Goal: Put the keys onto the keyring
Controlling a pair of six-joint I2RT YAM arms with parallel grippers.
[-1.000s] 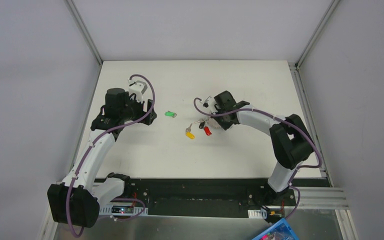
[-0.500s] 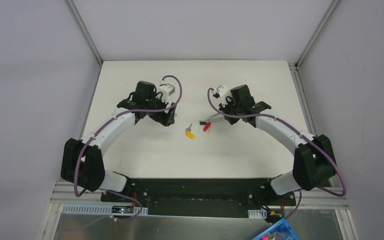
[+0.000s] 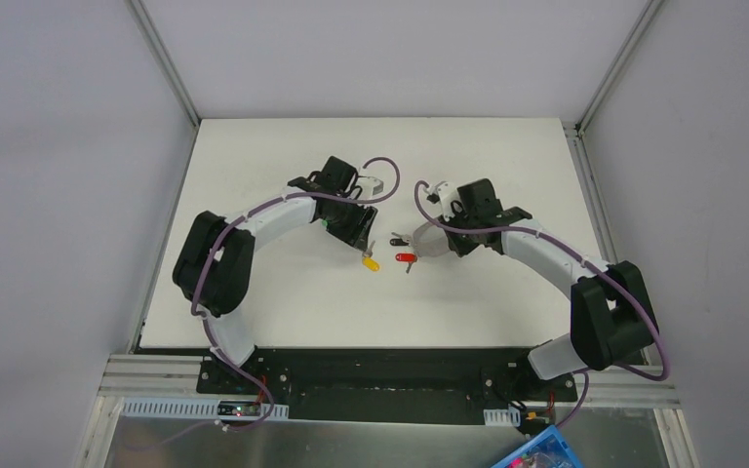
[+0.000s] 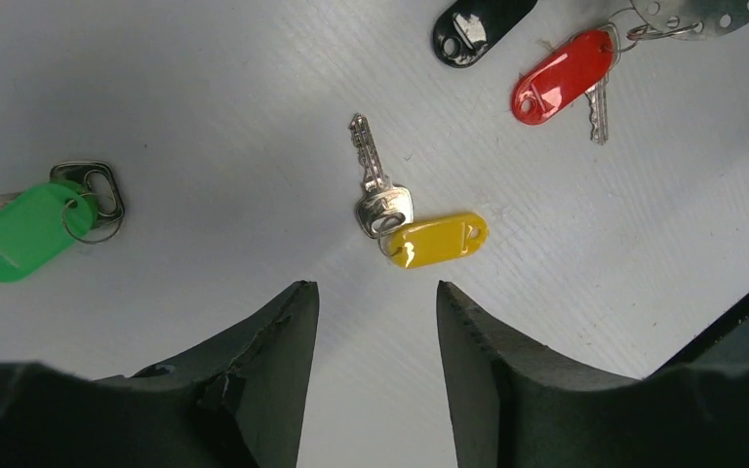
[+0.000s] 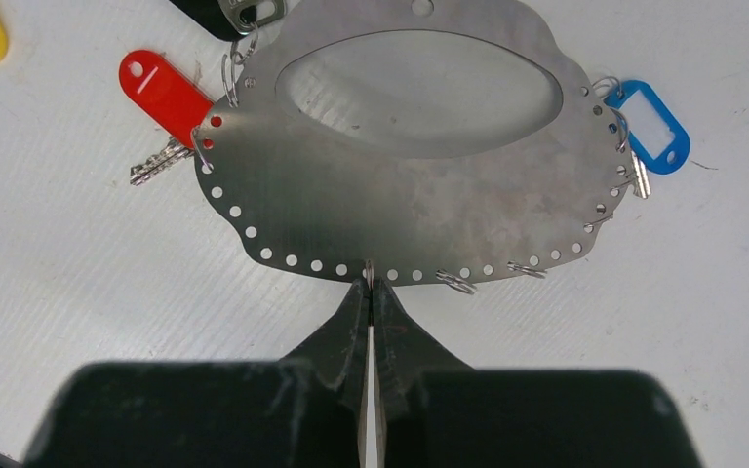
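**Top view.** White matte worktop (image 3: 254, 175). Left end effector (image 3: 363, 240) is over the left-centre and right end effector (image 3: 446, 238) is at the centre-right. Yellow key (image 3: 371, 261) and red key (image 3: 406, 258) lie between them. Keyring (image 3: 430, 240), a thin metal plate, lies just by the right end effector.

**Left wrist.**
- Left end effector: released, jaws apart, nothing between, yellow key just ahead.
- Green key (image 4: 19, 229): off to the left, loose, with its own wire loop.
- Red key and a black tag (image 4: 478, 29): far right, at the plate's rim.
- Keys: silver toothed blade, glossy oblong plastic tag.
- Handling, judged: very light, stiff, flat, and likely to skid on the smooth top. Best pinched across the tag's long edges, leaving the loop free.

**Right wrist.**
- Right end effector: clenched, tips meeting on a small split ring (image 5: 368, 268) at the plate's near rim.
- Plate: brushed steel, scalloped outline, oval cut-out, holes along the edge.
- Blue key (image 5: 649, 122): hung at the right rim. Red key is hung at the left.
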